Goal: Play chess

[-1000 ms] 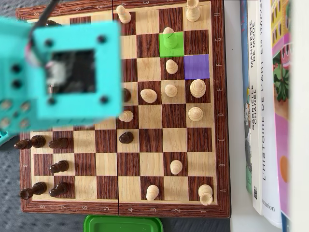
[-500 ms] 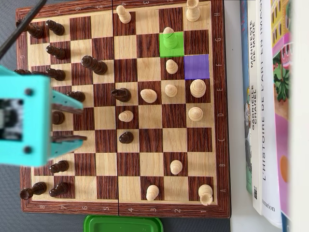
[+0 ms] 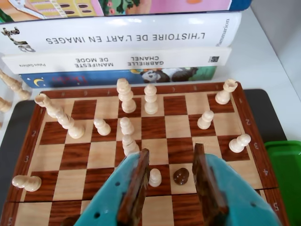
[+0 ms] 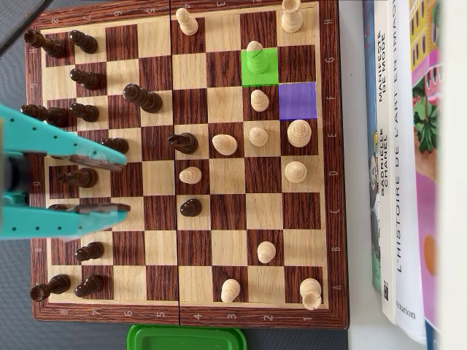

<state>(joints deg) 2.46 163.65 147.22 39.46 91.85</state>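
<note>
White tabletop w/ a stack of large hardcover art books (image 4: 398, 160) along the right edge of the overhead view; same books fill the top of the wrist view.

Wooden folding chessboard with dark and light squares (image 4: 219, 302) takes most of the overhead frame. One square upper right is lit green (image 4: 259, 67) w/ a pale wooden pawn (image 4: 255, 52) on it; the purple square (image 4: 297, 100) just below-right is bare, so prob. the move is green → purple. Green plastic lid or bin edge (image 4: 186, 338) at bottom centre.

Teal two-finger gripper with brown pads (image 4: 113, 182): a sec ago its blurred body covered the upper left of the board; now it's pulled back to the left edge, fingers spread wide, holding nothing, pointing right over the dark pieces' side. Board itself unchanged, no piece moved. Means it's lining up, not gripping yet; the green-square pawn is well apart across the board.

Wrist view: small dark round pawn (image 3: 181, 176) and a pale pawn (image 3: 154, 177) sit between the open fingers, farther off.
</note>
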